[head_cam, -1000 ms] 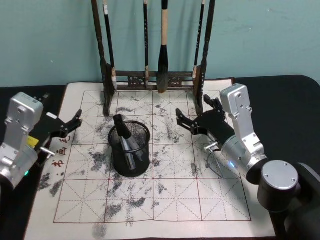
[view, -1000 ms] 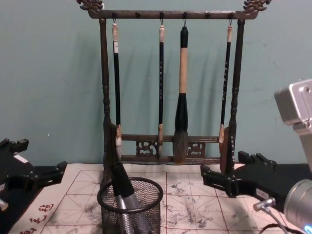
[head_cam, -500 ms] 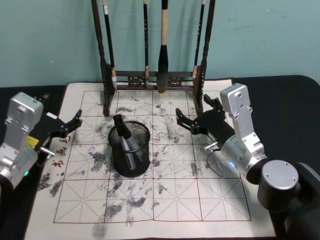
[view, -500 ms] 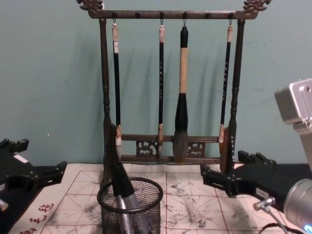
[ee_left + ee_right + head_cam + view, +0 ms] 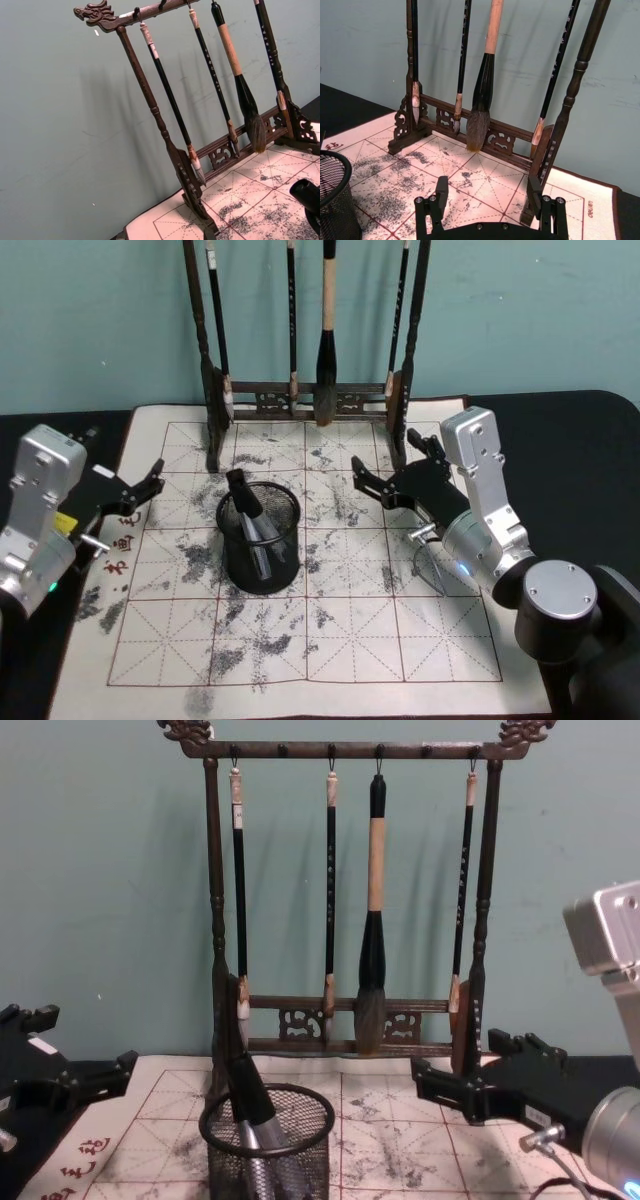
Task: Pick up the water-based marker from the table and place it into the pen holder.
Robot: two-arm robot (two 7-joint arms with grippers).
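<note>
The marker (image 5: 250, 512) stood tilted inside the pen holder (image 5: 260, 537) on the worktop (image 5: 340, 640); left gripper (image 5: 140, 487) and right gripper (image 5: 385, 472) flanked it, fingers released, empty.

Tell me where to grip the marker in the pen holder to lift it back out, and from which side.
Grip the black cap end of the marker; it sticks up above the rim of the pen holder, leaning toward the robot's left and the back. Come from above, since the mesh wall encloses the rest. The open left gripper looks the nearer one.
</note>
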